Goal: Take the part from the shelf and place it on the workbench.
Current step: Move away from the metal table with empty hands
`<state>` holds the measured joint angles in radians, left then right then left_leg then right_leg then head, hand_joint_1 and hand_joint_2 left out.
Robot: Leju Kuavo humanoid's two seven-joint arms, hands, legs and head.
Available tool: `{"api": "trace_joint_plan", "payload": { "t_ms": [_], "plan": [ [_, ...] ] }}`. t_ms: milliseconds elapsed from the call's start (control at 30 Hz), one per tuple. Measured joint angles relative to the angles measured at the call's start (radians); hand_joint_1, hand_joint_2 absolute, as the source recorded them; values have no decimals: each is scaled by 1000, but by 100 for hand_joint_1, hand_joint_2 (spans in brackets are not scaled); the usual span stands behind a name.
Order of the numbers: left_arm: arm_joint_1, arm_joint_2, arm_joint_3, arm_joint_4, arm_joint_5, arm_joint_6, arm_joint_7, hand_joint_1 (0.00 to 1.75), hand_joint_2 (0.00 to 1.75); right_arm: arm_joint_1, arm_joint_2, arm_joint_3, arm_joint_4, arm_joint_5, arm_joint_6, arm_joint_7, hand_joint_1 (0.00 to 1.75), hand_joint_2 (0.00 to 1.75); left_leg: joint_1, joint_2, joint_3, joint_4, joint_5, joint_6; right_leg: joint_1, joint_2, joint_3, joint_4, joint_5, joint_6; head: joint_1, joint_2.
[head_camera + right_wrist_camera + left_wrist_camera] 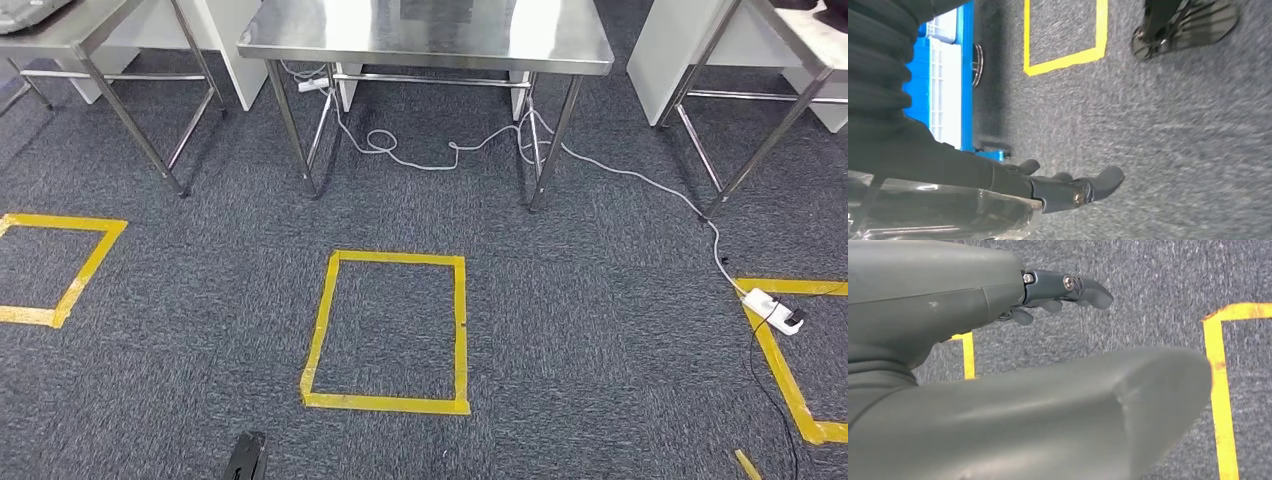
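In the right wrist view a clear, glossy cover (938, 210) lies on my empty right hand (1058, 190), whose dark fingers (1098, 182) stretch out above the carpet. The cover does not hide the thumb. My left hand (948, 295) hangs over the floor with its fingers (1083, 287) stretched out and its thumb (1073, 405) apart from them, holding nothing. Ahead in the head view stands a steel workbench (425, 45) with a bare shiny top.
A yellow tape square (390, 330) marks the carpet in front of the workbench, with others at left (60, 265) and right (790, 360). A white cable (440, 155) runs under the bench to a power strip (772, 308). A blue crate (943, 90) sits behind me.
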<state>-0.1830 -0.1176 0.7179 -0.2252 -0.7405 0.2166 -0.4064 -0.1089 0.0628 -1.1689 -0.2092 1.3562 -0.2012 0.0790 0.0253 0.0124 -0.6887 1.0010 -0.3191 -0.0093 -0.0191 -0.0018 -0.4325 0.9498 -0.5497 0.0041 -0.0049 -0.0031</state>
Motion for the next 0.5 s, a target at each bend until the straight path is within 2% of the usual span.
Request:
{"api": "trace_joint_plan", "payload": {
  "t_ms": [33,67,133,167,200,233,267,333,367,400,500],
  "plan": [
    [3,0,0,0,0,2,-2,0,0,1,0,0,0,-1,0,0,0,175,3,-1,-8,19,-29,-4,-4,-1,-8,0,10,-14,-2,0],
    [6,1,0,0,-1,3,-4,0,0,2,0,0,0,-2,0,0,0,175,6,-3,-21,59,-77,-7,-8,-3,-17,-1,22,-26,-3,0],
    [8,1,0,0,-1,5,-6,0,0,2,0,0,0,-3,0,0,0,175,6,-6,-51,184,-181,-11,-2,-5,-37,0,41,-39,-3,0],
    [9,1,0,0,-2,5,-6,0,0,3,0,0,0,-3,0,1,0,175,6,-7,-61,246,-206,-14,2,-5,-48,1,49,-39,-3,0],
    [9,1,0,0,-3,5,-6,0,0,3,0,0,0,-4,0,1,0,175,6,-6,-58,282,-208,-14,5,-5,-55,2,56,-39,-3,0],
    [10,1,0,0,-3,5,-6,0,0,5,1,0,0,-5,0,2,0,175,6,-6,-38,284,-193,-13,7,-4,-62,4,62,-37,-3,0],
    [10,1,0,0,-4,5,-6,0,0,6,1,0,0,-6,0,4,0,175,6,-6,-3,255,-172,-10,9,-4,-66,6,67,-35,-3,0],
    [9,2,0,0,-6,5,-5,0,0,7,5,0,0,-7,0,5,0,175,3,-8,100,115,-151,5,13,-2,-74,12,74,-29,-3,0],
    [8,2,0,0,-8,6,-4,0,0,6,7,0,0,-8,0,6,0,175,0,-9,137,61,-153,12,15,-2,-77,15,77,-25,-3,0],
    [8,3,0,0,-10,6,-3,0,0,6,9,0,0,-10,0,6,0,175,-3,-10,161,21,-157,18,17,-3,-81,16,79,-21,-3,0],
    [8,2,0,0,-12,7,2,0,0,4,9,0,0,-13,-1,6,0,175,-12,-10,160,3,-155,19,25,-4,-92,21,83,-14,-1,0]
  ]
}}
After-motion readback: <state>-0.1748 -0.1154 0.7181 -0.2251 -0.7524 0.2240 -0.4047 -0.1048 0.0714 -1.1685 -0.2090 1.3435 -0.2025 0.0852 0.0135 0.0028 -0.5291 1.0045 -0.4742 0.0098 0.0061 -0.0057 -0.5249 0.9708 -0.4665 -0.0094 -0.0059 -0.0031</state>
